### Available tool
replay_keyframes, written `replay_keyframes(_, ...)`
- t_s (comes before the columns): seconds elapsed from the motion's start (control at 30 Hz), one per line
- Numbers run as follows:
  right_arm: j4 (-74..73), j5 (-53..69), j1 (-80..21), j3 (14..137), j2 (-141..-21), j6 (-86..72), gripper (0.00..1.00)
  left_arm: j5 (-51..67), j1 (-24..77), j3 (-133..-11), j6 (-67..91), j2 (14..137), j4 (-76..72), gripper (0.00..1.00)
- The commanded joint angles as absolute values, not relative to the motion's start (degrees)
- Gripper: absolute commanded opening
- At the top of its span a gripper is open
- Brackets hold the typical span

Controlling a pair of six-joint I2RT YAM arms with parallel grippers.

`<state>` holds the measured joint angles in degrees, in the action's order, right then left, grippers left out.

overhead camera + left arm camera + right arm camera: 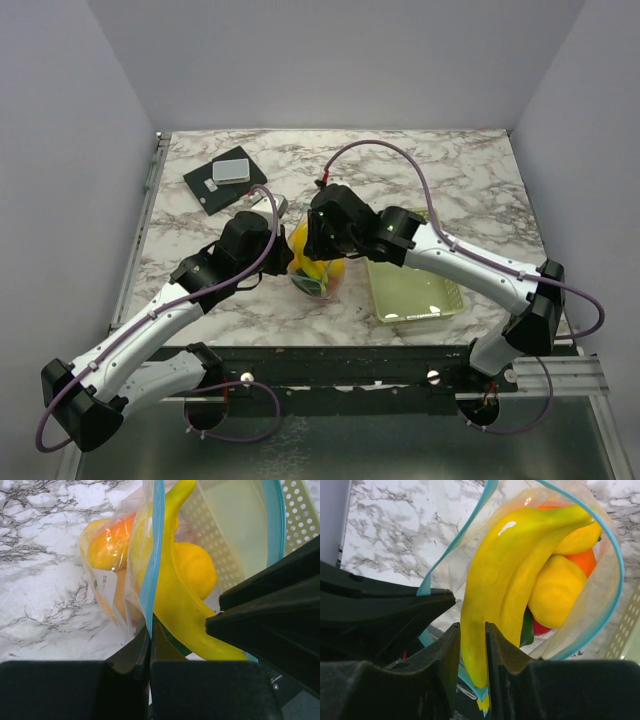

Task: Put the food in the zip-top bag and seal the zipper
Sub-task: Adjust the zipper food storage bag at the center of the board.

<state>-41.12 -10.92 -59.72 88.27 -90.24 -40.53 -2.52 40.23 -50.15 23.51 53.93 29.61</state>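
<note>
Since the bag [607, 605] is floppy, its zipper [152, 555] is pinched in the closed left gripper [150, 640], so the mouth is held open beside the basket [420, 295]. The banana [500, 570] lies loose under the right gripper [472, 652], partly inside.

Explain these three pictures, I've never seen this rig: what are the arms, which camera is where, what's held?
Two white robot arms are bolted at the near edge of the table, each ending in a two-finger gripper. The wide picture looks down from above and behind them. The other two come from a camera on each wrist. On the marble table lie a green basket and a dark pad. Between the arms is a clear bag holding toy fruit. The left gripper is shut on the bag's blue zipper. The end of the banana sits beneath the fingers of the right gripper.
</note>
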Motion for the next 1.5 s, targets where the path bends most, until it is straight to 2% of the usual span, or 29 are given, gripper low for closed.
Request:
replay_keyframes(0.0,-43.5,-8.7,-60.3,87.6,-93.7,-39.2,0.30,-1.1,40.1,-52.3,23.3,53.9,29.1,0.00)
replay_keyframes(0.37,-52.0,-16.0,-62.3,89.8,-104.2,-39.8,0.26,-1.0,40.0,-52.8,22.9,54.2,29.2,0.00)
replay_keyframes(0.83,-53.1,-20.5,-62.3,95.9,-97.5,-40.1,0.26,-0.9,40.1,-55.2,22.4,54.8,30.0,0.00)
replay_keyframes(1.47,-50.5,-20.5,-62.4,93.5,-83.3,-40.8,0.46,-1.2,40.1,-55.9,23.4,54.9,30.5,0.00)
